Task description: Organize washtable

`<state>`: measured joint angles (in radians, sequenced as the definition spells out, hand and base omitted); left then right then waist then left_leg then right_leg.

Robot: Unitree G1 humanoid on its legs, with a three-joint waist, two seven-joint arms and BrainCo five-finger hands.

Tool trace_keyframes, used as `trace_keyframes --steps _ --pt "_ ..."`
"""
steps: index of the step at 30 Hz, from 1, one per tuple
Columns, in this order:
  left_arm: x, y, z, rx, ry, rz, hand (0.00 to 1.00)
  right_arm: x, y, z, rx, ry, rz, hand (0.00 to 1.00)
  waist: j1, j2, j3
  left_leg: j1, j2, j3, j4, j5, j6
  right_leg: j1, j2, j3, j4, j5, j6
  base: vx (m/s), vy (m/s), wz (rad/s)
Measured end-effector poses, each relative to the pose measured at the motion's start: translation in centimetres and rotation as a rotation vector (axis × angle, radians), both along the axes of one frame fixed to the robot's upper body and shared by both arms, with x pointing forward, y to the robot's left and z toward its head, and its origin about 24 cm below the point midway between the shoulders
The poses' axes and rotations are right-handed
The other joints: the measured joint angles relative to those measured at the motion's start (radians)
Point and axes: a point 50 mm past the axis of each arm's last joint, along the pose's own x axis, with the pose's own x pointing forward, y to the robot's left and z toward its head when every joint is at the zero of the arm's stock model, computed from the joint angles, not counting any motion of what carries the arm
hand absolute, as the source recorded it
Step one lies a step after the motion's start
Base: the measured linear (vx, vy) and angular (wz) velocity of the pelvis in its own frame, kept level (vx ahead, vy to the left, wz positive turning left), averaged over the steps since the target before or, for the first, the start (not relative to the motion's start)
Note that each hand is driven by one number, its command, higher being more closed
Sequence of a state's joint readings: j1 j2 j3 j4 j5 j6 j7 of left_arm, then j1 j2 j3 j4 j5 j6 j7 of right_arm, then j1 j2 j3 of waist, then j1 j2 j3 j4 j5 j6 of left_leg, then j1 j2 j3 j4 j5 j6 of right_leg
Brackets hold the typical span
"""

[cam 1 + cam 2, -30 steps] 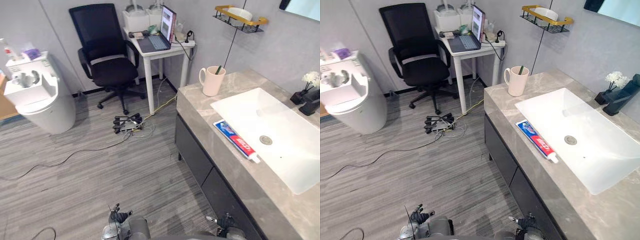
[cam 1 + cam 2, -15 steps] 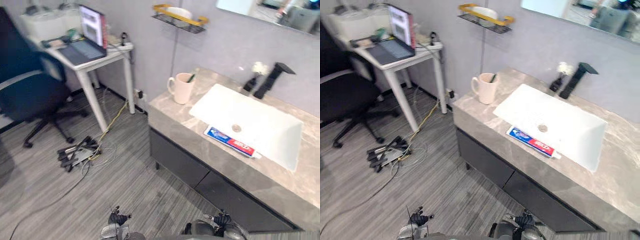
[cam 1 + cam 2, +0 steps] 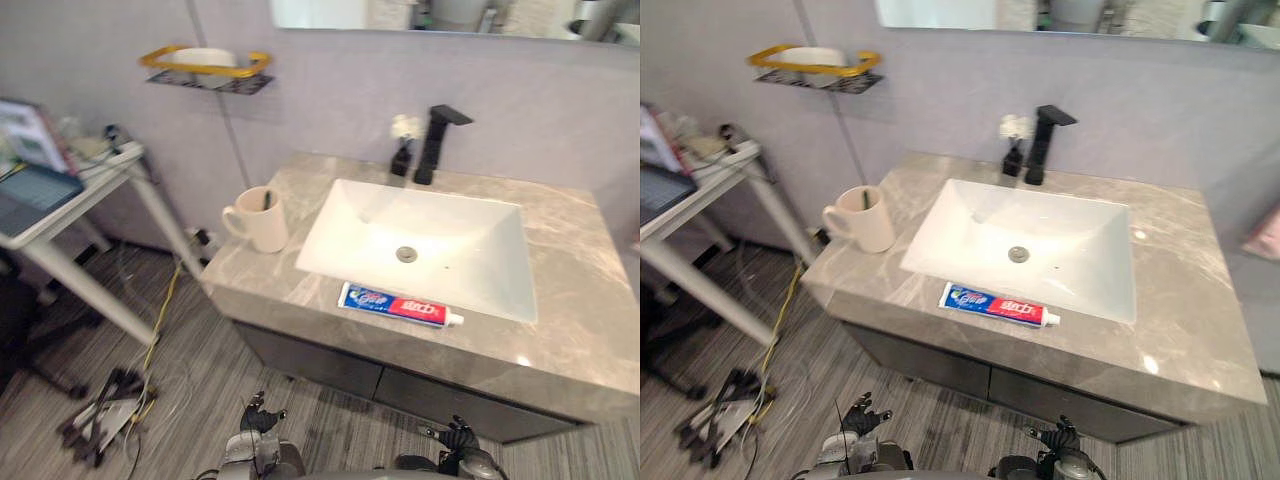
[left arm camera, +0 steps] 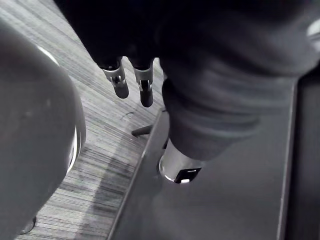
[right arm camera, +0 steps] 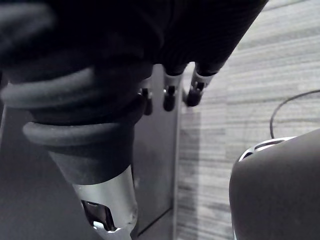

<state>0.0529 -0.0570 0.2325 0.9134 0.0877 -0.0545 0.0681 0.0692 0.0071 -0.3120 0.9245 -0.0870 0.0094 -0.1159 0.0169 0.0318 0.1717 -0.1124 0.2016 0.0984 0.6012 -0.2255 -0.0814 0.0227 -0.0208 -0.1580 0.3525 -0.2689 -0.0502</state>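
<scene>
A red, white and blue toothpaste tube [image 3: 400, 305] lies flat on the grey marble counter [image 3: 575, 300], along the front rim of the white sink [image 3: 350, 215]. At the counter's left end stands a cream mug [image 3: 262, 218] with a dark toothbrush in it. A black faucet [image 3: 437, 140] and a small vase of white flowers [image 3: 403, 150] stand behind the basin. Both hands hang low in front of the cabinet, well below the counter. My left hand [image 4: 145, 90] and right hand [image 5: 169, 97] have relaxed, straight fingers and hold nothing.
A yellow-rimmed wall shelf [image 3: 205, 68] with a white dish hangs up left of the sink. A white desk [image 3: 70, 195] with a laptop stands to the left. Beneath it, cables and a power strip [image 3: 105, 420] lie on the wood-look floor.
The camera has swung right, so the washtable now sits square in front instead of off to the right. The tube and the mug have not moved, but both hanging hands have.
</scene>
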Motion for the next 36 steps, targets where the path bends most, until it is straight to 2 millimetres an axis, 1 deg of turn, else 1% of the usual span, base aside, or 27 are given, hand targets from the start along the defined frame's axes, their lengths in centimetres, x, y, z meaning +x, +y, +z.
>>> trace_keyframes --steps 1,2,3,4,5,6,9,11,14,16,19,21,22,30,32,35,36 --pt "0.0 -0.1 0.0 -0.001 0.000 0.000 0.00 0.0 0.0 0.0 0.000 0.000 -0.001 0.00 0.000 -0.001 -0.001 0.002 -0.019 -0.049 -0.064 0.002 -0.001 -0.003 0.001 0.019 0.005 -0.003 0.008 0.20 0.229 -0.96" --pt "0.0 -0.4 0.0 -0.013 0.001 0.004 0.00 0.0 -0.1 0.0 -0.007 0.000 0.001 0.00 0.000 0.005 -0.006 0.005 -0.048 -0.138 -0.186 0.031 -0.022 -0.021 0.007 0.053 0.030 -0.011 0.038 0.26 0.279 -0.78" --pt "0.1 -0.1 0.0 -0.005 0.001 0.005 0.00 -0.1 0.5 -0.2 0.003 0.011 0.005 0.00 -0.002 -0.016 -0.020 0.016 -0.069 -0.130 -0.186 0.020 -0.028 -0.029 -0.003 0.083 0.039 -0.015 0.059 0.26 0.253 -0.65" --pt "0.0 0.0 -0.1 -0.002 0.006 0.006 0.00 -0.3 0.6 -0.2 0.006 0.015 0.002 0.00 -0.003 -0.029 -0.027 0.020 -0.072 -0.119 -0.193 0.016 -0.022 -0.026 -0.011 0.091 0.022 -0.011 0.068 0.26 0.243 -0.47" --pt "0.0 0.2 -0.1 0.003 0.012 0.003 0.00 -0.9 1.0 -0.5 0.018 0.035 0.001 0.00 -0.001 -0.045 -0.041 0.023 -0.081 -0.098 -0.202 0.013 -0.015 -0.020 -0.022 0.110 -0.011 0.001 0.083 0.23 0.190 -0.35" --pt "-0.1 0.4 -0.2 0.008 0.017 0.000 0.00 -1.2 1.4 -0.7 0.028 0.049 0.004 0.00 -0.001 -0.056 -0.052 0.026 -0.089 -0.081 -0.207 0.009 -0.009 -0.006 -0.030 0.122 -0.040 0.017 0.090 0.23 0.209 -0.34" --pt "-0.4 0.5 -0.4 0.012 0.033 -0.007 0.00 -1.6 1.9 -0.8 0.040 0.060 0.014 0.00 -0.003 -0.068 -0.060 0.062 -0.115 -0.067 -0.225 0.011 -0.006 0.037 -0.051 0.139 -0.092 0.035 0.103 0.17 0.160 -0.17" --pt "-0.5 0.3 -0.5 0.008 0.044 -0.018 0.00 -1.8 1.9 -0.9 0.041 0.066 0.013 0.00 -0.002 -0.065 -0.068 0.101 -0.120 -0.053 -0.258 0.012 -0.001 0.062 -0.062 0.145 -0.114 0.039 0.109 0.09 0.084 -0.05" --pt "-0.7 0.1 -0.6 0.006 0.052 -0.027 0.00 -1.8 1.9 -0.9 0.042 0.067 0.011 0.00 -0.001 -0.064 -0.075 0.124 -0.118 -0.039 -0.297 0.019 0.009 0.063 -0.059 0.154 -0.116 0.039 0.109 0.02 0.017 -0.09" --pt "-1.0 -0.1 -0.7 -0.001 0.064 -0.025 0.00 -1.9 1.5 -0.9 0.038 0.065 0.000 0.00 -0.003 -0.049 -0.083 0.131 -0.113 -0.035 -0.316 0.022 0.012 0.064 -0.051 0.157 -0.132 0.049 0.104 -0.02 -0.007 -0.10" --pt "-1.2 -0.2 -0.8 -0.007 0.068 -0.018 0.00 -2.0 1.3 -0.9 0.041 0.065 -0.017 0.00 -0.003 -0.041 -0.085 0.152 -0.111 -0.033 -0.355 0.045 0.007 0.079 -0.052 0.158 -0.149 0.059 0.102 -0.03 -0.008 -0.02" --pt "-1.3 -0.2 -0.9 -0.009 0.071 -0.009 0.00 -2.1 1.2 -0.9 0.042 0.068 -0.023 0.00 -0.003 -0.041 -0.087 0.170 -0.110 -0.035 -0.382 0.059 0.004 0.080 -0.052 0.158 -0.149 0.059 0.101 -0.07 -0.019 0.03" --pt "-2.0 0.6 -0.9 0.002 0.082 0.042 0.00 -2.6 1.3 -1.0 0.049 0.073 -0.040 0.00 0.002 -0.040 -0.106 0.161 -0.115 -0.022 -0.394 0.079 0.012 0.078 -0.052 0.164 -0.198 0.101 0.118 0.00 0.000 0.00" --pt "-2.0 0.6 -0.9 0.005 0.082 0.043 0.00 -2.7 1.2 -1.0 0.058 0.073 -0.064 0.00 0.004 -0.042 -0.107 0.164 -0.111 -0.010 -0.409 0.081 0.014 0.078 -0.057 0.162 -0.200 0.102 0.118 0.00 0.000 0.00" --pt "-2.1 0.7 -0.9 0.008 0.083 0.046 0.00 -3.0 1.1 -1.1 0.068 0.074 -0.100 0.00 0.007 -0.044 -0.109 0.173 -0.113 -0.004 -0.431 0.091 0.015 0.079 -0.064 0.160 -0.204 0.102 0.119 0.01 0.007 -0.02" --pt "-2.1 1.0 -0.9 0.016 0.083 0.048 0.00 -3.8 0.5 -1.2 0.084 0.077 -0.182 0.00 0.025 -0.045 -0.111 0.197 -0.115 0.010 -0.479 0.111 0.014 0.085 -0.066 0.160 -0.223 0.112 0.120 0.04 -0.001 -0.07" --pt "-2.1 1.3 -0.9 0.022 0.083 0.055 0.00 -4.0 0.3 -1.2 0.095 0.072 -0.227 0.00 0.027 -0.046 -0.111 0.206 -0.115 0.013 -0.501 0.123 0.011 0.092 -0.066 0.157 -0.240 0.120 0.121 0.06 -0.011 -0.02"
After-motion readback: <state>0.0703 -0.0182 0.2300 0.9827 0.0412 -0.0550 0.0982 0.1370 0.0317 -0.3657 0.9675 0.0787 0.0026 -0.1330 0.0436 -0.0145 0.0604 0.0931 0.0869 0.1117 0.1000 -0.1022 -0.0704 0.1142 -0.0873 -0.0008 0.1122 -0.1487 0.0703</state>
